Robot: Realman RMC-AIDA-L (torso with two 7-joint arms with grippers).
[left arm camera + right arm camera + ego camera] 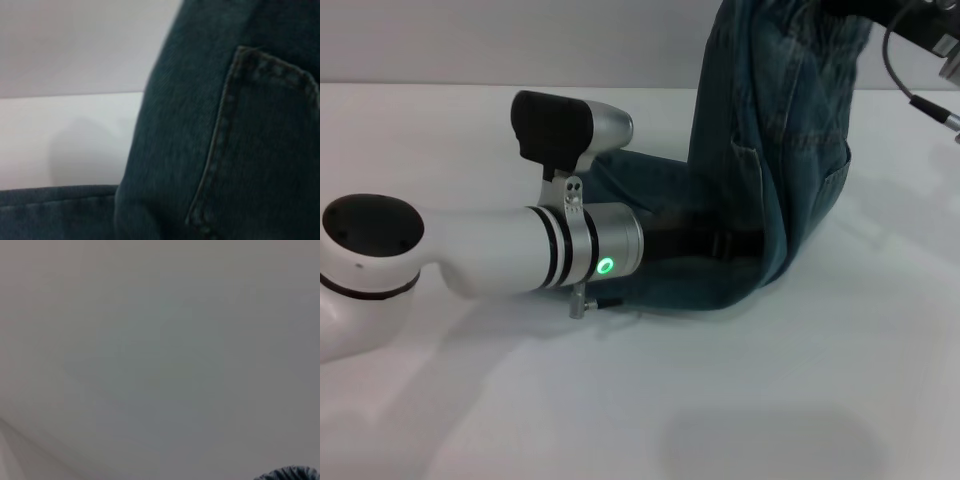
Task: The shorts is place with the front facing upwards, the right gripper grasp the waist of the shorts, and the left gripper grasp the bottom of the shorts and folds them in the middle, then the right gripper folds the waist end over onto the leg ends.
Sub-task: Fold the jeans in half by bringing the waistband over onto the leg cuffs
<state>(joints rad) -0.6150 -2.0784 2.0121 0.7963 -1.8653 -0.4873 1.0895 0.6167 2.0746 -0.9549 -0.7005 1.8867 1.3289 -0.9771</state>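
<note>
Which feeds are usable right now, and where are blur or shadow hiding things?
Head view: sharp, soft shadows on the table, left gripper dark against the shorts. Left wrist view: close, blurry denim with pocket stitching. Right wrist view: nearly featureless grey.

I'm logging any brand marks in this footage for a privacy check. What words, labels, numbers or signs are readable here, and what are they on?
None: no readable text in any view.
The shorts: only stitching and a patch pocket, no tag or label showing.
The left arm: a green light ring, which is a lamp, not a character.
The table: plain white, unmarked.
The right wrist view shows a blank grey surface.
</note>
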